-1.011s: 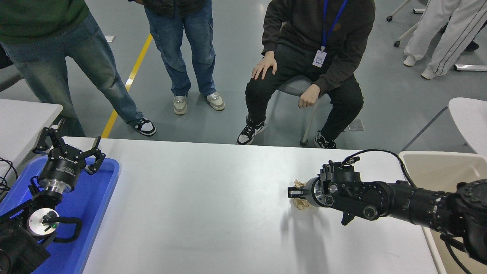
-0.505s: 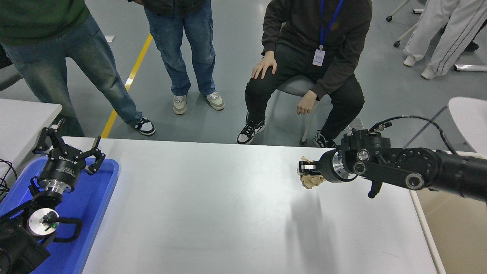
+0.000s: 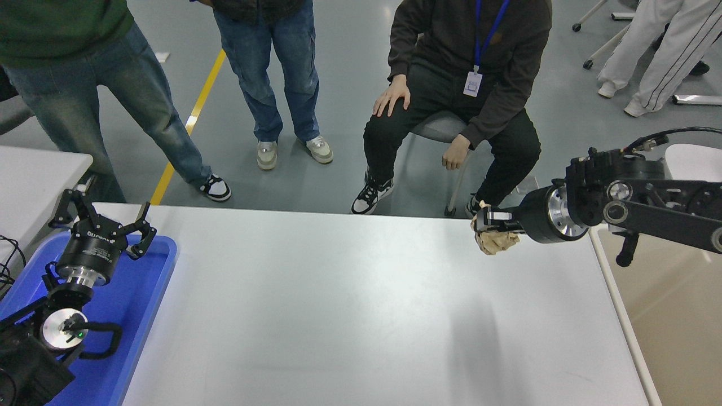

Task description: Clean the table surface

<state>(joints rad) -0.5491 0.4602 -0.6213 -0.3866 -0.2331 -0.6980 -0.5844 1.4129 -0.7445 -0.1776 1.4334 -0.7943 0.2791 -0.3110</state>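
Table top [image 3: 350, 304] fills the middle w/ nothing left on it. Right gripper [image 3: 489, 221], pinched tight on a paper ball [image 3: 496, 241], just lifted it toward table's far right corner. Left gripper [image 3: 101, 225] sits spread wide by table's left edge.

I've got the R gripper [image 3: 489, 224] clamped on a paper wad [image 3: 496, 242], held above the table [image 3: 350, 304] near its far R edge. L gripper [image 3: 101, 223] parked w/ fingers spread over tray [image 3: 148, 282].

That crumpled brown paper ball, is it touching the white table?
Apart. In the head view the right pincer holds the paper ball above the table, its shadow far below.
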